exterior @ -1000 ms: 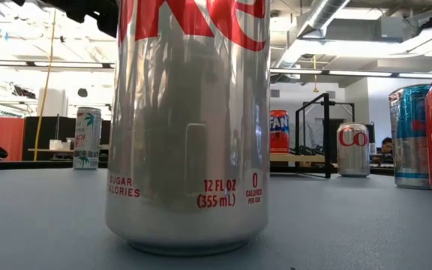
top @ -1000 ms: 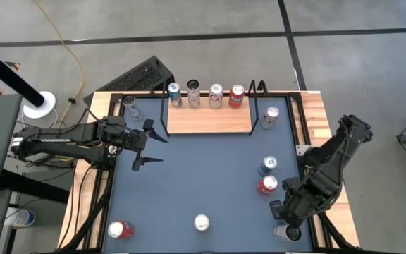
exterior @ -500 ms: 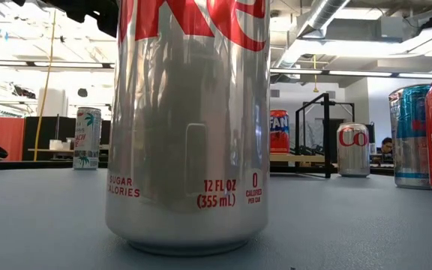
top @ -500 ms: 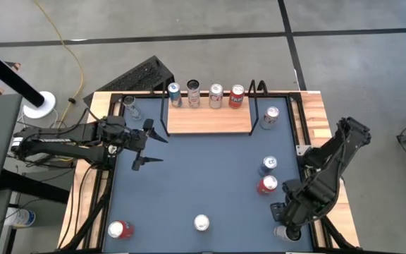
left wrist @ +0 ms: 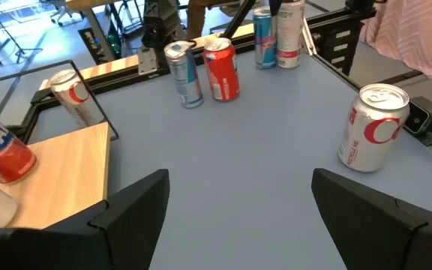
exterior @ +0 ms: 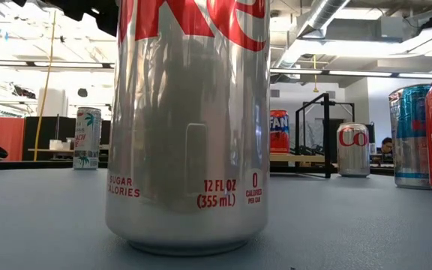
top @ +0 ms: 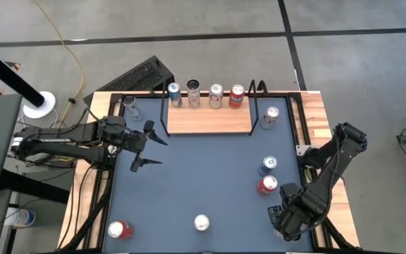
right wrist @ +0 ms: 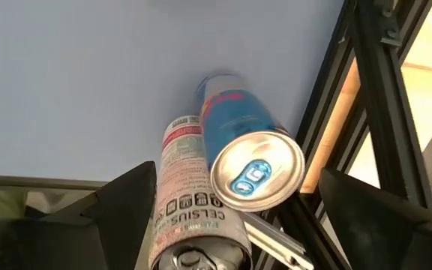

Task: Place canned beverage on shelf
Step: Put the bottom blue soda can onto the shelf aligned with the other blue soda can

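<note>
right gripper [top: 285, 227] at table [top: 189, 183] corner

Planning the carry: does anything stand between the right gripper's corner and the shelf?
Yes. From the two corner cans below the open right gripper, a red can and a blue can stand on the way to the shelf; a silver can stands beside its right end.

Between the spread fingers [right wrist: 126, 196], 2 cans, a blue one [right wrist: 235, 127] and a white one [right wrist: 184, 180], stand touching beside the black rail [right wrist: 366, 67].
</note>
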Action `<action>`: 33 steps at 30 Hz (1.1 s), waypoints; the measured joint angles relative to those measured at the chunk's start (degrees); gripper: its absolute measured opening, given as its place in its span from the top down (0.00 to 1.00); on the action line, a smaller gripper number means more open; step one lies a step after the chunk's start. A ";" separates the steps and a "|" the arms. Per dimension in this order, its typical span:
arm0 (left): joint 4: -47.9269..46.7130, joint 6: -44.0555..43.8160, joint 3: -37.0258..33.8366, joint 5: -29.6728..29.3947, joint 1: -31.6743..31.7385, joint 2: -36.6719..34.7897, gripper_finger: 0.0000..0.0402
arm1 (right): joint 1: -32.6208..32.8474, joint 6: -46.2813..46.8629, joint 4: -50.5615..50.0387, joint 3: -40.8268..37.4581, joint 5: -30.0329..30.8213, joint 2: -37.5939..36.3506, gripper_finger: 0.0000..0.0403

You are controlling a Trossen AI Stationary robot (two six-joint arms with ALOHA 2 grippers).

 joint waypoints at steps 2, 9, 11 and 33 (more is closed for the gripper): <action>-0.12 0.00 0.00 0.02 0.00 0.00 0.21 | 0.48 0.02 0.09 -0.02 0.36 0.75 0.10; -0.33 -0.04 0.00 0.01 0.00 0.00 0.21 | 2.38 0.46 -0.17 -0.02 2.03 3.33 0.10; -0.31 -0.08 0.02 0.03 0.00 0.00 0.21 | 2.82 0.48 -0.77 -0.02 2.65 3.97 0.10; -0.23 -0.57 0.02 -0.02 0.00 0.00 0.21 | 3.55 0.16 9.78 -9.75 4.04 4.47 0.10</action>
